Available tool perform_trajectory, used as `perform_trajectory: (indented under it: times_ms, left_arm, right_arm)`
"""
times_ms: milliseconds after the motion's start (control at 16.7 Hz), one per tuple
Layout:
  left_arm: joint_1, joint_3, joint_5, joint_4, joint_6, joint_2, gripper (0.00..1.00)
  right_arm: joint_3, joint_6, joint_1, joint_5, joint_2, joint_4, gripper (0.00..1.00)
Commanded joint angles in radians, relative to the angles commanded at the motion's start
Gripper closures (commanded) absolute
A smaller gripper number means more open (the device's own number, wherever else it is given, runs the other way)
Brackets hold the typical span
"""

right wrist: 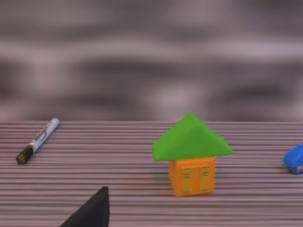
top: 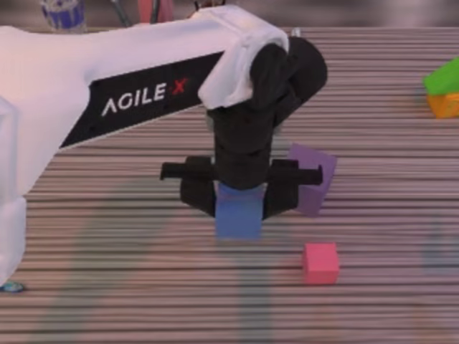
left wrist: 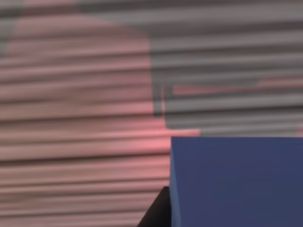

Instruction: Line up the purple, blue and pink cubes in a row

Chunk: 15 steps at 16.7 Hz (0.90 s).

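Observation:
My left gripper (top: pixel 239 202) hangs over the middle of the table, shut on the blue cube (top: pixel 238 216), one dark finger on each side of it. In the left wrist view the blue cube (left wrist: pixel 236 182) fills the lower corner, with one fingertip (left wrist: pixel 156 213) against its side. The purple cube (top: pixel 315 179) stands just right of the gripper, partly hidden behind a finger. Nearer the front edge, to the right, the small pink cube (top: pixel 320 263) sits alone. My right arm is out of the top view; only a dark part of my right gripper (right wrist: pixel 92 213) shows.
A green wedge block (top: pixel 443 75) rests on an orange block (top: pixel 445 105) at the far right; the right wrist view shows the same green wedge (right wrist: pixel 191 137) on the orange block (right wrist: pixel 191 176). A marker pen (right wrist: pixel 38 140) and a blue object (right wrist: pixel 294 158) lie on the table near them.

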Motion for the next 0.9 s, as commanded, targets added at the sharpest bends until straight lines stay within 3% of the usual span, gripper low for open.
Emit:
perform_trajectory:
  times_ms: [300,660,900]
  left_arm:
    - [-0.090,0.017,-0.006,-0.016,-0.177,-0.010,1.00]
    - [-0.089,0.004,-0.005,0.002,-0.176,-0.005,1.00]
    - [-0.092,-0.083,-0.003,0.122,-0.174,0.021,1.00]
  right_arm:
    - [0.000,0.000,0.000,0.000,0.000,0.000,0.00]
    - [0.000,0.000,0.000,0.000,0.000,0.000,0.00]
    - [0.000,0.000,0.000,0.000,0.000,0.000,0.00]
